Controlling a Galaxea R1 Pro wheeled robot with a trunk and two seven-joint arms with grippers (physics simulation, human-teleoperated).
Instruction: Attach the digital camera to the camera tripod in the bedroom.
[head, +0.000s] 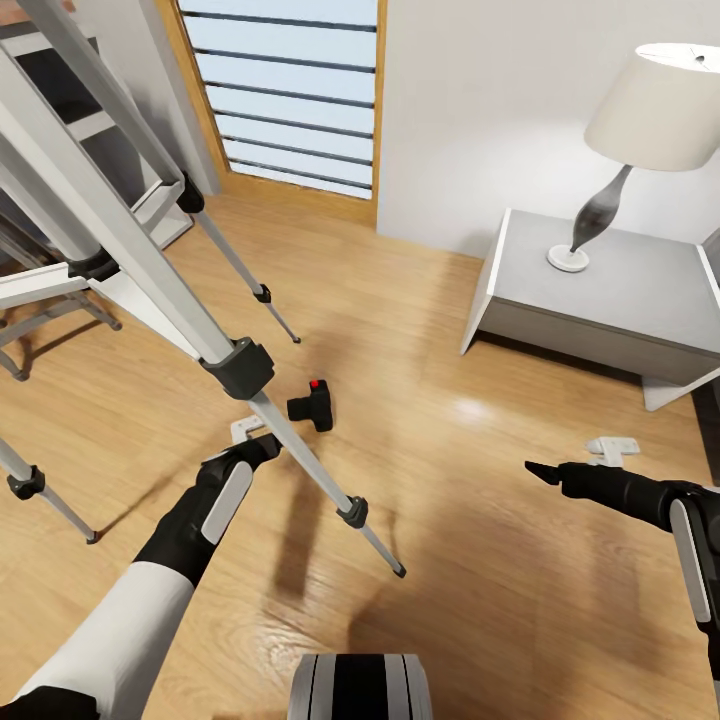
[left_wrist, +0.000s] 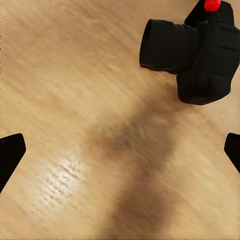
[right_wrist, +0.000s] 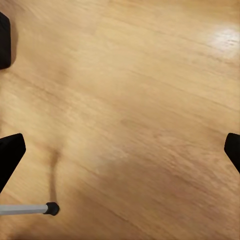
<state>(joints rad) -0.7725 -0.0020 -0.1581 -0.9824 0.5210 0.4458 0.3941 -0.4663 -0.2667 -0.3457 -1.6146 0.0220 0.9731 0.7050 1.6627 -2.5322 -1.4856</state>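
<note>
The camera (head: 312, 405) lies on the wood floor (head: 480, 560), just beyond a tripod (head: 150, 270) leg, red button (head: 317, 384) up. The left tool (left_wrist: 120, 150) is spread and hovers above bare floor, with the camera (left_wrist: 197, 52) off to one side of its fingers, not between them. The right tool (right_wrist: 120, 150) is also spread and holds nothing, well apart from the camera.

Hazards:
- The left arm (head: 205, 515) reaches in close beside the tripod leg (head: 300, 460). A sideways correction toward the camera may strike the leg and shift or topple the tripod.
- Closing from the present offset would likely pinch air or clip the lens barrel, pushing the camera across the floor.
- The camera is small and low. Descending too far risks driving the fingertips into the floor.
- The nightstand (head: 610, 300) and lamp (head: 630, 130) stand near the right arm's side; a wide swing could reach them.
</note>
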